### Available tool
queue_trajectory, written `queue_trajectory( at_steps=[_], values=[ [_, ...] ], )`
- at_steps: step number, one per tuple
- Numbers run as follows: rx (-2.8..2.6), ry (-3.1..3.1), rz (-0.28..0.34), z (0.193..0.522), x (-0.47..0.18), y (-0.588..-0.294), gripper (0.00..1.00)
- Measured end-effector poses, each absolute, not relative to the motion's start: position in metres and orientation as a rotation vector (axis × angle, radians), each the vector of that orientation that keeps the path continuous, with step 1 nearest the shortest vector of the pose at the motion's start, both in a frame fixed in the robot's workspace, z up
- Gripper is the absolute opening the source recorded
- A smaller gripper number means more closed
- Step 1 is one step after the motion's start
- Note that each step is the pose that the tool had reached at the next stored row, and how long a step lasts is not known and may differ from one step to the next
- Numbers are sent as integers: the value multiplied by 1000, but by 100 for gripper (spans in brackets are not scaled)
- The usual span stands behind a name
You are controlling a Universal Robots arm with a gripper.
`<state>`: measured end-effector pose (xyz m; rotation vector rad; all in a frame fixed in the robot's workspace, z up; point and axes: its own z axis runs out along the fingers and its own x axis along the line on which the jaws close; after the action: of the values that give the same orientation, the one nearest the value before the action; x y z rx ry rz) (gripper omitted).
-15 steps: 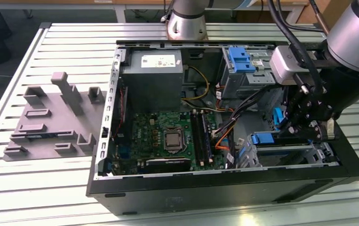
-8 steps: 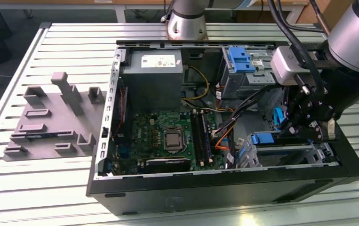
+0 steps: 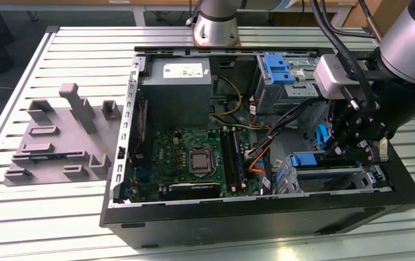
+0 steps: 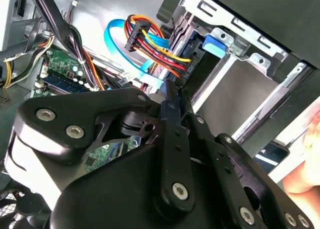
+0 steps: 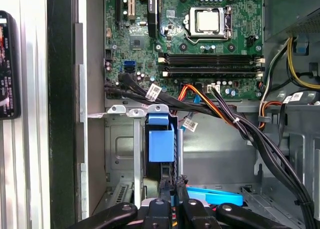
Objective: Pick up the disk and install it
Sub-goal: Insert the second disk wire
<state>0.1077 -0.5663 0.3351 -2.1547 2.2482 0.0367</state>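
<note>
1 claw (image 5: 172, 196) sits narrowed against the blue rail end of the disk (image 5: 161, 141) in the case's drive bay (image 5: 120, 149).

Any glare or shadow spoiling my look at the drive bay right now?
Exterior view: window glare on the slatted table near the case front; the bay under the gripper lies in shade. Second wrist view: the gripper's dark linkage blocks the foreground, with overexposed white at one edge. First wrist view: evenly lit, the disk's blue rail clear.
</note>
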Motion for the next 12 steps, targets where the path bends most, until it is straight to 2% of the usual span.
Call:
queue_trajectory(
  at_steps=[12],
  values=[
    [-2154,2247,39,332,108,-567,16]
  ],
)
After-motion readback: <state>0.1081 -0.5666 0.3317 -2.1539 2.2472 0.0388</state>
